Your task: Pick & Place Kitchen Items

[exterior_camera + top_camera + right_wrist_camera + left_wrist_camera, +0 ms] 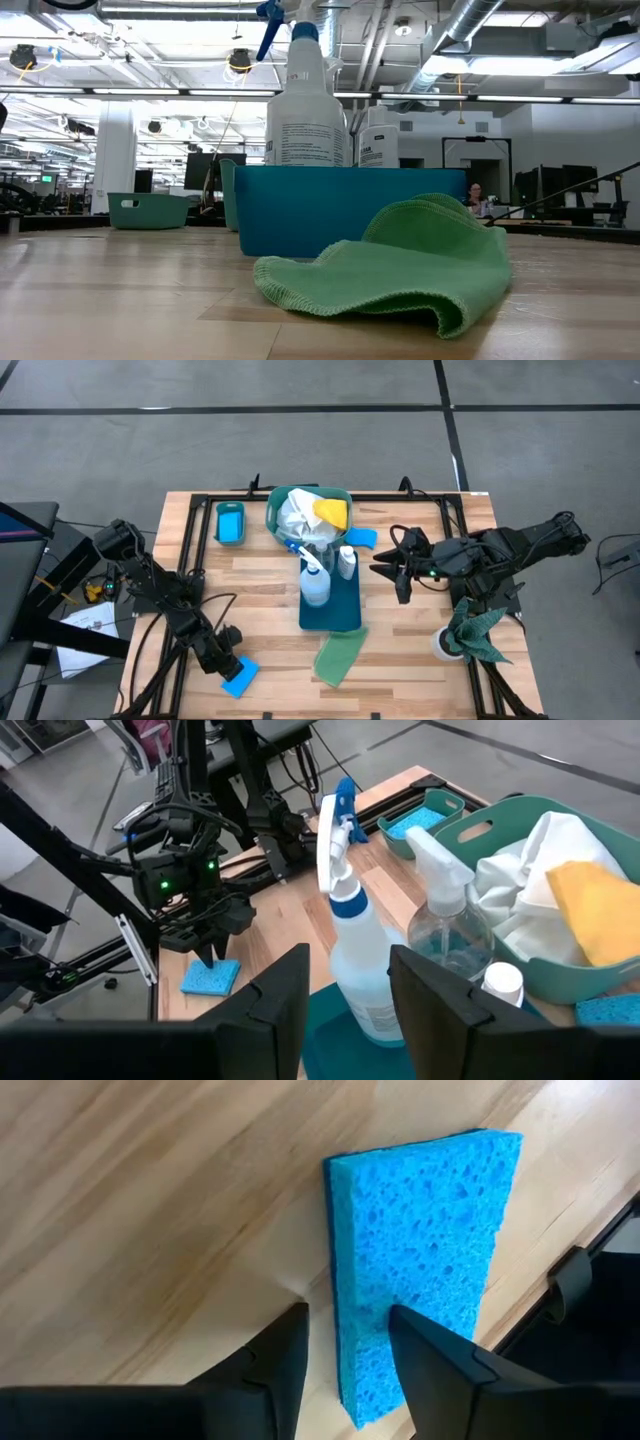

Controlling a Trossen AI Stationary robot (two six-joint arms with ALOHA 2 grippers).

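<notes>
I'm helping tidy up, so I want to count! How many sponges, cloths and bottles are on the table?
Sponges: 3
Cloths: 3
Bottles: 3
Total: 9

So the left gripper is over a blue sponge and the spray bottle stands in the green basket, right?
Not quite. The left gripper is over the sponge, but the spray bottle stands in the blue tray, not the basket, as the high view shows.
</notes>
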